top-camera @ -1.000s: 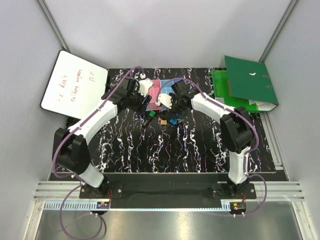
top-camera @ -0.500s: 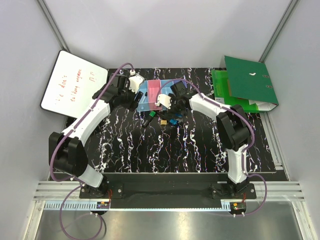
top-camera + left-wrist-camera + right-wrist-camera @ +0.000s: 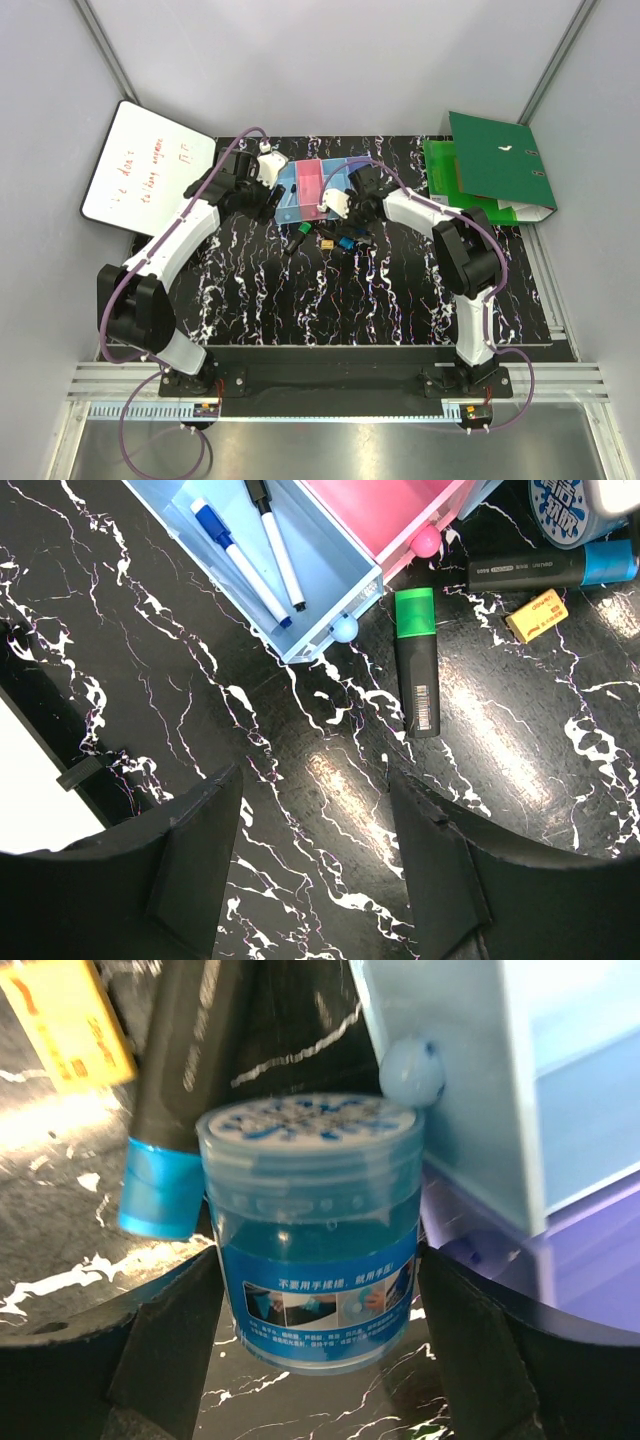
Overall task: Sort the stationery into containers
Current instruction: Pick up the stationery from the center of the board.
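Note:
In the left wrist view two white markers (image 3: 255,555) lie in the light blue bin (image 3: 345,585) of the containers (image 3: 305,190), next to the pink bin (image 3: 400,510). On the table nearby lie a green and black marker (image 3: 417,665), a black marker with a blue cap (image 3: 555,568) and a small yellow piece (image 3: 536,615). My left gripper (image 3: 315,820) hangs open over bare table, holding nothing. My right gripper (image 3: 315,1325) is open around the round blue jar (image 3: 310,1250), which lies on its side on the table; both fingers (image 3: 165,1330) are close against its sides.
A white whiteboard (image 3: 150,170) leans at the back left. A green binder (image 3: 495,165) lies at the back right. Behind the jar are a blue bin (image 3: 480,1080) with its round knob (image 3: 412,1068) and a purple bin (image 3: 560,1260).
My left arm has swung left, off the containers, uncovering the light blue bin. My right gripper has narrowed slightly around the blue jar.

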Available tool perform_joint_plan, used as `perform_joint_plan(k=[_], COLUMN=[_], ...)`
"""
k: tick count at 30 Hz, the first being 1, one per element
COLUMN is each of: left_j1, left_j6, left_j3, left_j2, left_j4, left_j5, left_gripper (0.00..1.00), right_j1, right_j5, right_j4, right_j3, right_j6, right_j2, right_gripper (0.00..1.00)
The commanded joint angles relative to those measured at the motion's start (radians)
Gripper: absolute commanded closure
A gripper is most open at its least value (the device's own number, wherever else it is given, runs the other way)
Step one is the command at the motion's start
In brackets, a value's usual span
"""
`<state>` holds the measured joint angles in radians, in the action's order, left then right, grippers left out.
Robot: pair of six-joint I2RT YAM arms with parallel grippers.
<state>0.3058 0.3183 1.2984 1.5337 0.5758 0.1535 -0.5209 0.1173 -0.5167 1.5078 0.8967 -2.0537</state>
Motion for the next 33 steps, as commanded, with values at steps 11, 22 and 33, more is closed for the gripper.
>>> perform_joint_plan(k=[11, 22, 33], left_j1=[-0.011, -0.019, -0.039], left_j6=[0.01, 0.002, -0.002], left_j3=[0.002, -0.005, -0.03], left_j2=[-0.018, -0.012, -0.007], left_j4=[-0.014, -0.014, -0.014], left_j5=[0.031, 0.041, 0.069], left_gripper=[0.35, 0.35, 0.35], right_j1=[0.01, -0.022, -0.036], right_j5=[0.035, 0.039, -0.028], right_j4=[0.046, 0.04, 0.056], right_j3=[0.014, -0.015, -0.061], right_j6=[-0.038, -0.048, -0.157], right_j2=[-0.008, 0.01, 0.145], right_gripper=[0.2, 0.63, 1.0])
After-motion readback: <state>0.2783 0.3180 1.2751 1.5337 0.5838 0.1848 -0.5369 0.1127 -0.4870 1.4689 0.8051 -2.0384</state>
